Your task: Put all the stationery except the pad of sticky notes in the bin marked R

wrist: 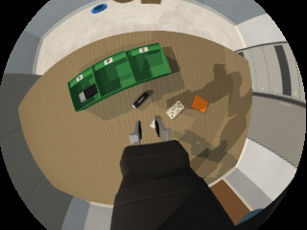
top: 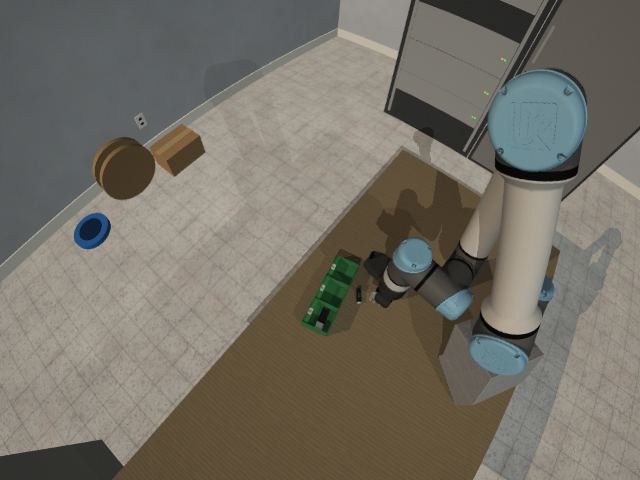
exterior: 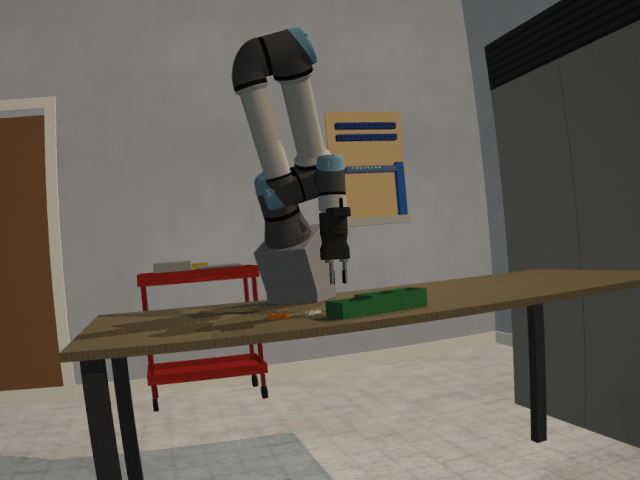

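A green row of three bins (top: 338, 268) (exterior: 398, 299) (wrist: 149, 64) stands on the brown table (top: 310, 413) (exterior: 491, 289) (wrist: 71, 141). A dark thing (top: 321, 316) (wrist: 90, 92) lies in one end bin. A small black pen-like thing (top: 358, 294) (wrist: 142, 99) lies on the table beside the bins. A small white thing (wrist: 175, 110) (exterior: 314, 312) and an orange pad (wrist: 200, 103) (exterior: 279, 315) lie further from the bins. My gripper (top: 373, 297) (exterior: 337, 279) (wrist: 148, 125) hangs above the table near the black thing, partly open, with nothing between its fingers. The bin labels are too small to read.
The arm's grey base block (top: 480, 372) (exterior: 289, 273) stands on the table behind the things. A red cart (exterior: 201, 273) stands behind the table. A tall dark cabinet (exterior: 568, 206) is at the right. The bins lie close to the table's long edge.
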Tool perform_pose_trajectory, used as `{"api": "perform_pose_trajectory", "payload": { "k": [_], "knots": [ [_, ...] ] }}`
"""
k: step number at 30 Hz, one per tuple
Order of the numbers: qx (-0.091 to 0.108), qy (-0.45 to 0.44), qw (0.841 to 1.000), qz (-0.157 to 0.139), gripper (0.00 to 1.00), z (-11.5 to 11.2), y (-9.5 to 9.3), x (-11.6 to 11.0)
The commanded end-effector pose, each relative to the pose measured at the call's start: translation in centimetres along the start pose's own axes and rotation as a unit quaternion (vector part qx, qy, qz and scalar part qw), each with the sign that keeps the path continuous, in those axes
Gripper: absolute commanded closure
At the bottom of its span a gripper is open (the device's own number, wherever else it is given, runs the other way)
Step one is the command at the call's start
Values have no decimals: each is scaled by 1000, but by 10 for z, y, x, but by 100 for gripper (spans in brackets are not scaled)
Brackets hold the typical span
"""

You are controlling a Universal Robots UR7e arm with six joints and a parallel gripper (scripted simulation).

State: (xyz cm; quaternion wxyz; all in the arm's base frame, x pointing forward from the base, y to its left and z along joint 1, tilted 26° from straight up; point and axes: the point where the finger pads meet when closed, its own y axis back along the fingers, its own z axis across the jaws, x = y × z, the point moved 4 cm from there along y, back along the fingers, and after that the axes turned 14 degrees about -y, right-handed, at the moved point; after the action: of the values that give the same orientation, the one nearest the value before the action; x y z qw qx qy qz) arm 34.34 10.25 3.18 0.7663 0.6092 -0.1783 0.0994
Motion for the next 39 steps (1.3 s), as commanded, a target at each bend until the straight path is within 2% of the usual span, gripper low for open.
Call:
{"api": "perform_pose_trajectory", "payload": {
  "k": [1,25,39],
  "knots": [
    [5,78,997,1,38,-2,0,1],
    [7,207,978,2,38,-4,0,1],
    [7,298,954,3,38,-6,0,0]
  ]
}}
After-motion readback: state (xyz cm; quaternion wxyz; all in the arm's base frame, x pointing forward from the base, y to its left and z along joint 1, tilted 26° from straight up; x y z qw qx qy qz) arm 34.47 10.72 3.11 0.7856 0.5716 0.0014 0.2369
